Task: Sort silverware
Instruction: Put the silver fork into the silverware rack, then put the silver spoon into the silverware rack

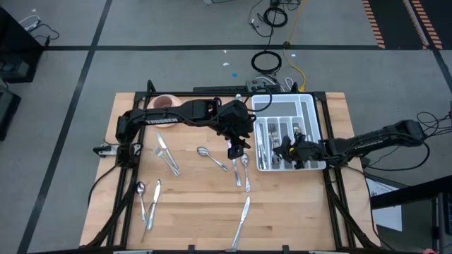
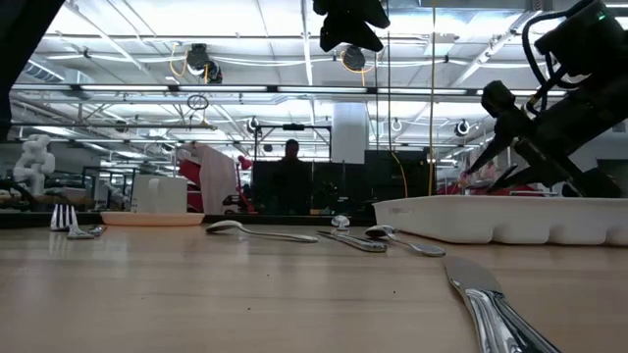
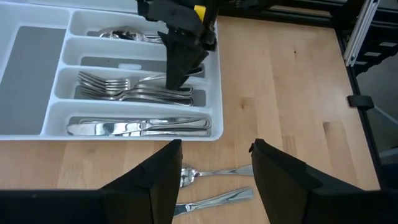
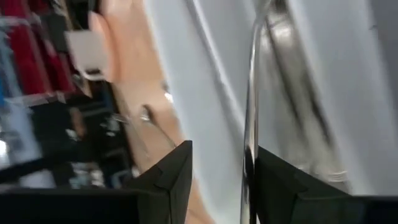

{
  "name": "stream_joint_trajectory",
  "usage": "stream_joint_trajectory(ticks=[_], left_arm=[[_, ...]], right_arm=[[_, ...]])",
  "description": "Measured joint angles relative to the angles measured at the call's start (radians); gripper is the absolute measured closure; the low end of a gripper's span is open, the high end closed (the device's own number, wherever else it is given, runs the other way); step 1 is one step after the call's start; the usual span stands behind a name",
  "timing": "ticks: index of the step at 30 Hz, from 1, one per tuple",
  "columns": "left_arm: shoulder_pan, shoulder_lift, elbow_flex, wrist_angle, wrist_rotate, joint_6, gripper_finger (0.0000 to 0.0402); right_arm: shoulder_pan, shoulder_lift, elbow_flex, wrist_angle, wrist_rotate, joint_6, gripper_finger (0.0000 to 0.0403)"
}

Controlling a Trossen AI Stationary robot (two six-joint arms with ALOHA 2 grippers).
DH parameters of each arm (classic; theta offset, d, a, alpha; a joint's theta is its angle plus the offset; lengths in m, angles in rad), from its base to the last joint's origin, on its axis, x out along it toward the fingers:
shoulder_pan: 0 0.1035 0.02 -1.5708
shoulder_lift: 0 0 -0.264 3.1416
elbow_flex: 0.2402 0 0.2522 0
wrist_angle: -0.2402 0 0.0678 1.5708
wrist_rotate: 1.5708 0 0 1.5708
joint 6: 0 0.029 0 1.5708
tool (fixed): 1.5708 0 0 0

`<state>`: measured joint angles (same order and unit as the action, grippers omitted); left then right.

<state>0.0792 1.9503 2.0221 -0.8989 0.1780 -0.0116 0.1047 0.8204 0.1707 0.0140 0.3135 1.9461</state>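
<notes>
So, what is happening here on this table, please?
Two robot arms are sorting silverware into a white tray. The right gripper is down in the tray, fingers apart, with a piece of silverware between them over the fork compartment; whether it grips it is unclear. The left gripper hovers open above two pieces beside the tray. More spoons, forks and knives lie on the wooden table.

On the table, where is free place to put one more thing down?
Bare wood lies along the table's near edge, between the spoon-and-knife pair and the lone knife. It is crowded beside the white tray, where left gripper hovers over cutlery.
</notes>
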Motion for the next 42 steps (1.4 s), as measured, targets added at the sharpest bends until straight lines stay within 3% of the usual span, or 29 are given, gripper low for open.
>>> stream_joint_trajectory(ticks=[9,17,22,27,31,34,38,42], left_arm=[[0.0,0.0,0.0,0.0,0.0,0.0,0.0206],[0.0,0.0,0.0,0.0,0.0,0.001,0.0206],[0.0,0.0,0.0,0.0,0.0,-0.003,0.0206],[-0.004,0.0,0.0,0.0,-0.001,-0.006,0.0206],[-0.008,0.0,0.0,-0.06,-0.017,-0.006,0.0206],[-0.008,0.012,-0.014,-0.159,-0.095,-0.007,0.0206],[-0.014,0.017,-0.108,-0.255,-0.132,-0.008,0.0206],[-0.065,-0.002,-0.265,-0.271,-0.149,-0.005,0.0206]], right_arm=[[-0.077,0.002,-0.004,-0.102,-0.142,-0.151,0.0266],[-0.106,0.001,0.007,-0.111,-0.158,-0.235,0.0266],[-0.118,0.002,0.102,-0.168,-0.188,-0.346,0.0266],[-0.119,0.002,0.311,-0.409,-0.19,-0.517,0.0266],[-0.118,0.003,0.517,-0.729,-0.139,-0.66,0.0266],[-0.117,0.012,0.646,-0.973,-0.132,-0.731,0.0266],[-0.094,0.023,0.741,-1.183,-0.17,-0.783,0.0266],[-0.036,0.042,0.75,-1.218,-0.197,-0.83,0.0266]])
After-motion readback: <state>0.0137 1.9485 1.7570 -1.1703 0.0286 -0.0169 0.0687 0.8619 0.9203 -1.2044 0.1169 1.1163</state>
